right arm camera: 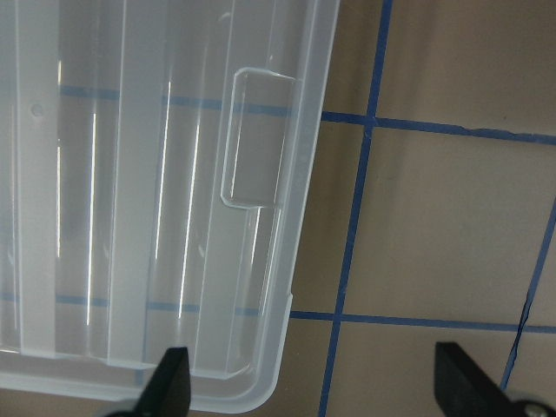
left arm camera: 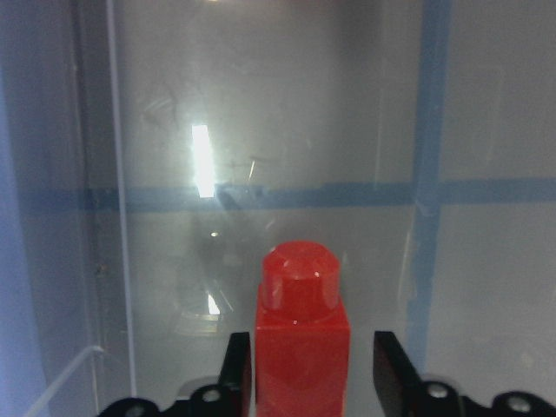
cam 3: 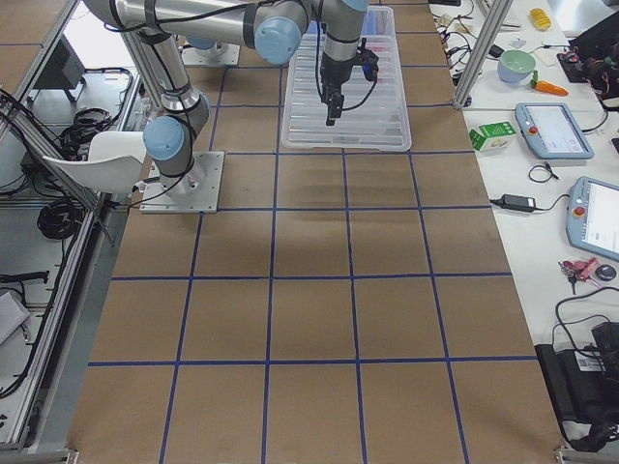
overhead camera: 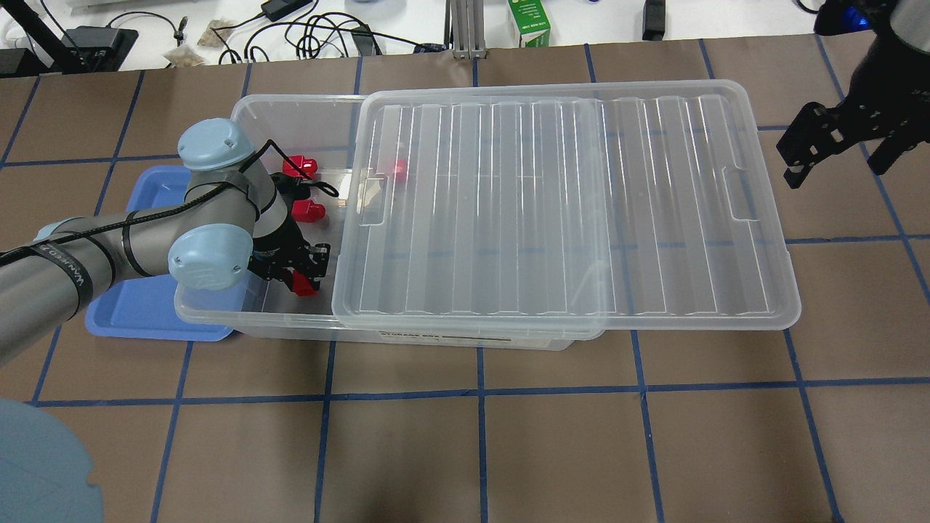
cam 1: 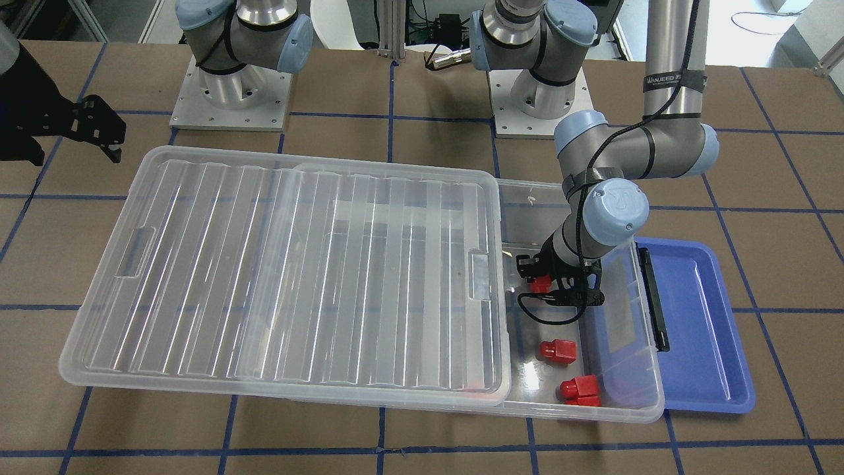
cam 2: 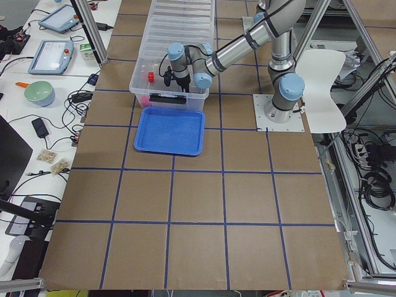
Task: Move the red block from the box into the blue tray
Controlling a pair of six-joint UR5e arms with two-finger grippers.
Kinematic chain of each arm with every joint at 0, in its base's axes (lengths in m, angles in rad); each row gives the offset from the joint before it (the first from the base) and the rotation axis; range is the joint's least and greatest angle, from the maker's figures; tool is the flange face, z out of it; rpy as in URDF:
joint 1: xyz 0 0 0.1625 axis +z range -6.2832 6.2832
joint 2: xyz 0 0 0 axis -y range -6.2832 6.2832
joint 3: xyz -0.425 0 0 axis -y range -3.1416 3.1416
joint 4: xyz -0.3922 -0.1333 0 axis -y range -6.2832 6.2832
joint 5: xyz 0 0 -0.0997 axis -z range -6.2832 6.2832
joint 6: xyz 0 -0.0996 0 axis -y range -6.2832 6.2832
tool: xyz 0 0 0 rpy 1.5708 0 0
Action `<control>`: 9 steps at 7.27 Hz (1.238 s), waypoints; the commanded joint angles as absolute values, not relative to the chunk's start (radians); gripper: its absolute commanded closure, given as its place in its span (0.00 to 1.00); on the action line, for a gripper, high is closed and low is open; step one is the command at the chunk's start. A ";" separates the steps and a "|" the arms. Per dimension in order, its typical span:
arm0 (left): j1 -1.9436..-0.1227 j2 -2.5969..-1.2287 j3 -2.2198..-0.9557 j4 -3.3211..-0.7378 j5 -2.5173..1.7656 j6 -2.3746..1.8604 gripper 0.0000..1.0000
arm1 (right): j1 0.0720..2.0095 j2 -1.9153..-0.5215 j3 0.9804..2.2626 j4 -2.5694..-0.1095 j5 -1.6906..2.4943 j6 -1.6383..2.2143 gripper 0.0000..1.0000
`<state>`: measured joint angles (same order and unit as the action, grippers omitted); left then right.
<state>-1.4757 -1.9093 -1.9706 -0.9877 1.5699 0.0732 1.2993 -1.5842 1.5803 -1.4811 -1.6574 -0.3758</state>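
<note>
Table: the brown table with a blue tape grid (overhead camera: 508, 436) is carrying everything.
Box: the large shallow clear plastic box (overhead camera: 276, 109) is lying lengthwise across the table. One end is standing open on the robot's left.
Lid: the ribbed translucent plastic lid (overhead camera: 567, 211) is sitting slid toward the robot's right. It is covering most of the box and overhanging its far end.
Tray: the shallow blue plastic tray with a raised rim (cam 1: 699, 330) is sitting at the open, black-clipped end of the box. Whether it is touching that end or tucked under it, I cannot tell.
Right jaws: the right gripper (right arm camera: 314, 382) is hanging wide apart and holding nothing. It is above the lid's far corner, well apart from the blocks.
Left jaws: the left gripper (left arm camera: 313, 356) is reaching down into the open end of the box. The jaws are straddling a block, with one finger against it and a gap showing at the other, so they are not clamped.
Spare blocks: two more red plastic blocks (cam 1: 557, 349) (cam 1: 579, 390) are lying loose in the open end. A further one (overhead camera: 398, 168) is showing through the lid.
Red block: the small bright red plastic block with a narrower stub (left arm camera: 302, 321) is sitting between the left jaws inside the box.
- Its long axis is running along the fingers, with the stub pointing away from the wrist, so the jaws are closing across its short width.
- The left arm is the nearer one by far.
- Judging from here, the tray is lying just beyond the clipped end wall, away from the lid, so the block is needing a lift over that wall.
</note>
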 commanded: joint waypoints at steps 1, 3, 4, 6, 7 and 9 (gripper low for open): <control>-1.476 -1.879 -1.953 -0.988 1.581 0.057 1.00 | 1.299 -1.585 1.582 -1.483 -1.657 -0.376 0.00; -1.491 -1.829 -1.784 -1.204 1.569 0.049 1.00 | 1.299 -1.583 1.582 -1.482 -1.658 -0.376 0.00; -1.493 -1.803 -1.678 -1.355 1.568 0.040 1.00 | 1.299 -1.586 1.580 -1.482 -1.657 -0.376 0.00; -1.456 -1.779 -1.516 -1.521 1.575 0.063 1.00 | 1.299 -1.588 1.582 -1.476 -1.655 -0.376 0.00; -1.390 -1.782 -1.506 -1.525 1.578 0.128 1.00 | 1.299 -1.588 1.580 -1.476 -1.657 -0.376 0.00; -1.263 -1.802 -1.508 -1.519 1.578 0.349 1.00 | 1.299 -1.585 1.580 -1.476 -1.658 -0.376 0.00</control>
